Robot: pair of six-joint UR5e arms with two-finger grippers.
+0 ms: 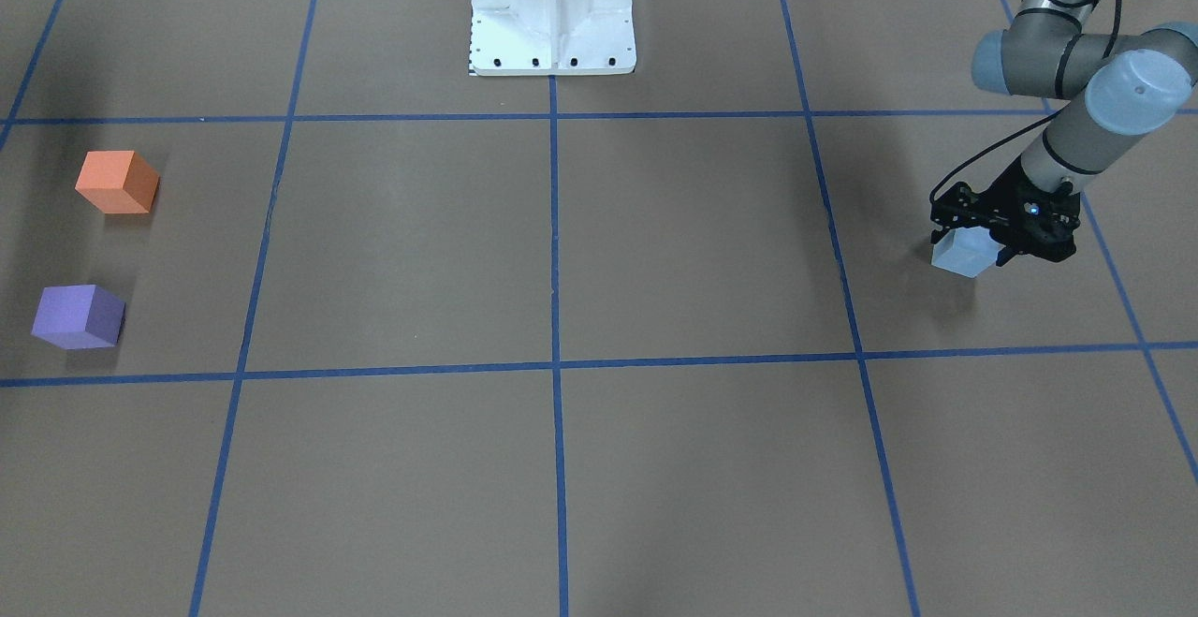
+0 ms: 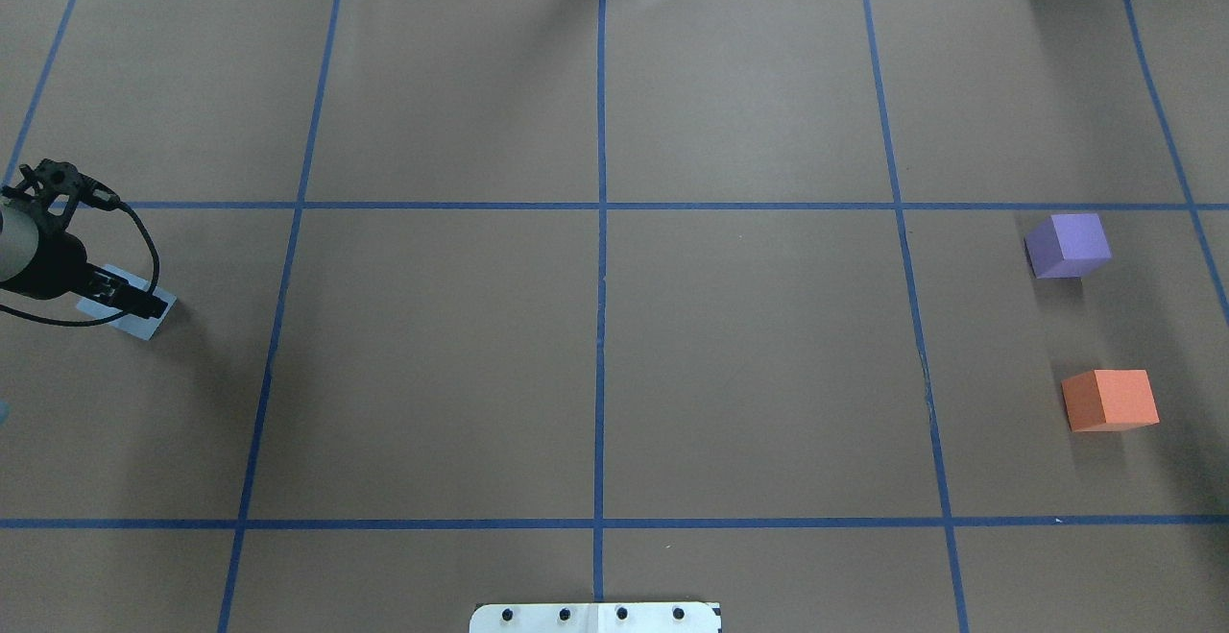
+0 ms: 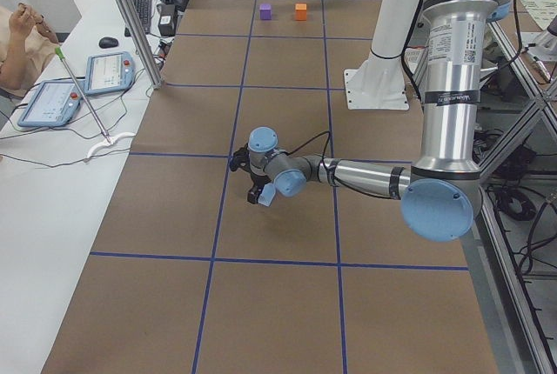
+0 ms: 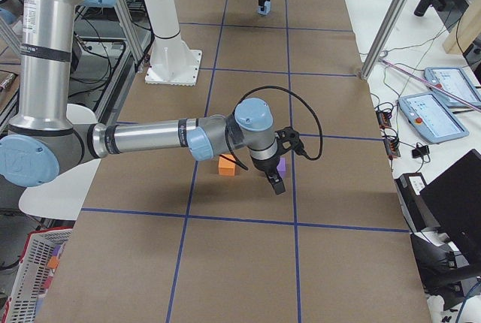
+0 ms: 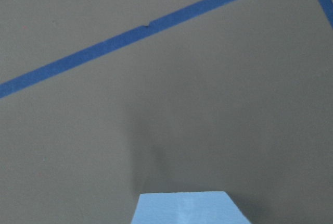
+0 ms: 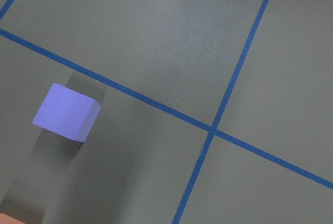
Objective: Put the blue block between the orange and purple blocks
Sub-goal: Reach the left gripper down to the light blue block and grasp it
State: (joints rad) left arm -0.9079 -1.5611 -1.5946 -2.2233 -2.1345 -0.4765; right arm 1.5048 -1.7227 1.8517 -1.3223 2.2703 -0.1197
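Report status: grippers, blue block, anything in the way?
Left gripper on blue block, grip unconfirmed. Right gripper hangs near purple block and orange block, jaws unreadable. Gap between them bare.

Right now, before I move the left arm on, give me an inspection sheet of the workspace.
Surface: brown table with a blue tape grid; white robot base at its edge.
Job's things: blue block at the robot's left end; orange block and purple block at the other end, apart, with a gap between them.
Clutter: nothing seen.
Grippers: left gripper open around blue block; right gripper near purple block, open or shut cannot be told.
Cables: left-wrist cable and right-wrist cable, both looped.
Surroundings: operator and pendants at a side bench.
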